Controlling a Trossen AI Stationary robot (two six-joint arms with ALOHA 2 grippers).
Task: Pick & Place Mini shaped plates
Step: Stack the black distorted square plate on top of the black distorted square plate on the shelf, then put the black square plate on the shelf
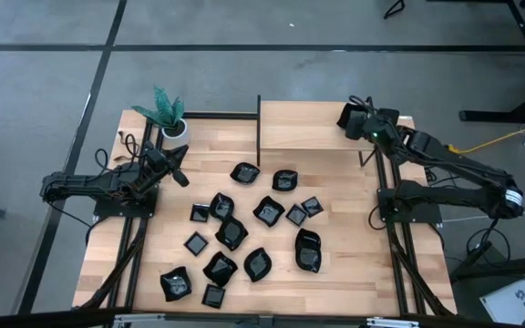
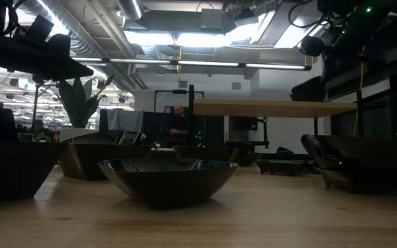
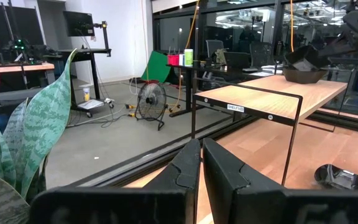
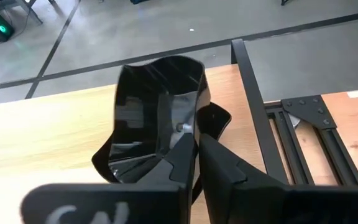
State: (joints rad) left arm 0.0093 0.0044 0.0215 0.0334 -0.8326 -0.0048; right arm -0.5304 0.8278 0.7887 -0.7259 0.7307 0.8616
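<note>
While the right gripper (image 4: 196, 138) hangs over the far-right corner of the raised pale-wood shelf (image 1: 308, 123), its dark fingers stand narrow, pinched on the rim of one glossy black mini plate w/ a wavy, fluted wall (image 4: 160, 93). The plate stands tilted on edge, and it seems to rest in or on a second dark bowl-shaped dish (image 3: 303, 76) already on the shelf; touching or just apart, can't tell. The other black mini plates (image 1: 270, 211) lie scattered over the middle and near edge of the slatted light-wood table (image 1: 354, 264): squares, leaf-like and rounded ones, some just beside each other. Judging by the hard shine and thin walls, they're prob. glazed ceramic or hard plastic: stiff, light, slippery, and likely to chip or clink if dropped on another dish. Best hold looks like the upturned rim, one finger inside and one outside, at a straighter stretch rather than a curl. The left gripper (image 3: 201, 146) waits near the far-left corner by the white pot w/ a green plant (image 1: 175, 129), fingers closed together, holding nothing.
</note>
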